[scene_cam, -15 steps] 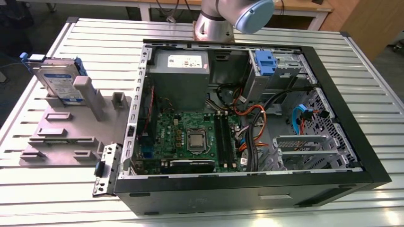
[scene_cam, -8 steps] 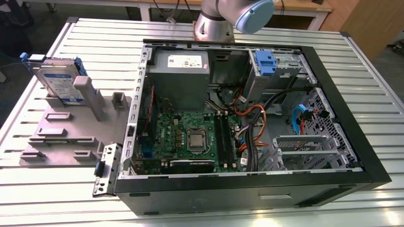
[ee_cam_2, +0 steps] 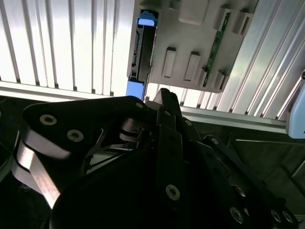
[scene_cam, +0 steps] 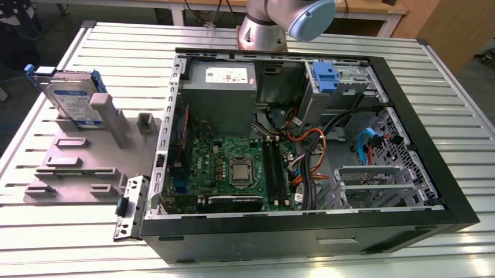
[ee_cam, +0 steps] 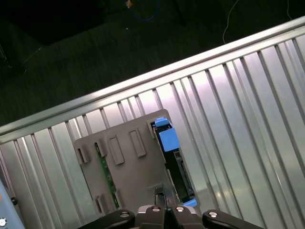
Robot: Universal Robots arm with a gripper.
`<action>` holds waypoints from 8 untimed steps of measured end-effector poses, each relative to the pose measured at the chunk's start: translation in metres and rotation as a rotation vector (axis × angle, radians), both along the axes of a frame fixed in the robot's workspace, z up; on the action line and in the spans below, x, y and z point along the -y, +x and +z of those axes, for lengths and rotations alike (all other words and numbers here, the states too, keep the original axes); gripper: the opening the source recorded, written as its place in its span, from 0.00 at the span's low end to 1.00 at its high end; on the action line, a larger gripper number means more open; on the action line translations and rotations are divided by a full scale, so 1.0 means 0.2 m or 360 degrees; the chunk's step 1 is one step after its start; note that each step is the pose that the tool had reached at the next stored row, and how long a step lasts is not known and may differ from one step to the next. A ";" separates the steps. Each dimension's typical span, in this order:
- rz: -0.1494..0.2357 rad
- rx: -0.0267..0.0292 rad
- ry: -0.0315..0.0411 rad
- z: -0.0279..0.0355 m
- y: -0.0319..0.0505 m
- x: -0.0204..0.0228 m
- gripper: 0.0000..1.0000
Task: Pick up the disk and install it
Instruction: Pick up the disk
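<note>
Claw (ee_cam_2: 164, 98): black linkage, closest to the lens in the second wrist view. Its tips look pressed together with nothing between them.
Disk (ee_cam_2: 143, 52): below and ahead of the claw tip and well apart from it. It stands on edge in a slot at the rim of a grey holder (ee_cam_2: 183, 47), with a blue clip at each end.
Memory stick (ee_cam_2: 217, 45): green, on edge, across the holder from the disk.
Table (ee_cam_2: 62, 43): ribbed metal, under everything.

First wrist view: the claw (ee_cam: 161, 193) hangs above the holder (ee_cam: 124, 176). The disk (ee_cam: 177, 167) lies slightly to one side of the tip and the memory stick (ee_cam: 102, 167) to the other.

Judged step: the reach for the disk, which is not yet gripped. To go well, the claw needs to spread wider than the thin edge, square itself to the slot and centre over it. It should bear on the flat faces rather than the clips.

Exterior view: the disk (scene_cam: 73, 101) stands upright in the holder (scene_cam: 85, 159), at the exterior view's left of an open computer case (scene_cam: 270, 240).
Case contents: power box (scene_cam: 220, 87), motherboard (scene_cam: 232, 168), blue bay bracket (scene_cam: 325, 75), cables (scene_cam: 305, 145).
Loose metal bracket (scene_cam: 130, 202): beside the case.

Likely obstacles: the tall post (scene_cam: 116, 121) just beside the disk's face, and the cables crowding the bay.
</note>
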State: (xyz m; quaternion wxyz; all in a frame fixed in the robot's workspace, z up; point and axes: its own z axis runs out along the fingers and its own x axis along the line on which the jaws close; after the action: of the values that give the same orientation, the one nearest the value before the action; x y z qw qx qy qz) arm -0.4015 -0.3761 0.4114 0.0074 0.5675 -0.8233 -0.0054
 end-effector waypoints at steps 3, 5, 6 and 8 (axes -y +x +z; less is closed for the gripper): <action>0.0000 0.00009 0.0000 -0.027 -0.001 0.000 0.11; 0.0000 0.00014 0.0000 -0.046 -0.001 0.000 0.11; 0.0000 0.00015 0.0000 -0.054 -0.002 0.000 0.11; 0.0000 0.00020 0.0000 -0.072 -0.002 0.000 0.11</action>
State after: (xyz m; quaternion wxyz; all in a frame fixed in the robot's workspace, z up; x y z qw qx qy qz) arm -0.4019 -0.3761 0.3969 0.0069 0.5675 -0.8233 -0.0050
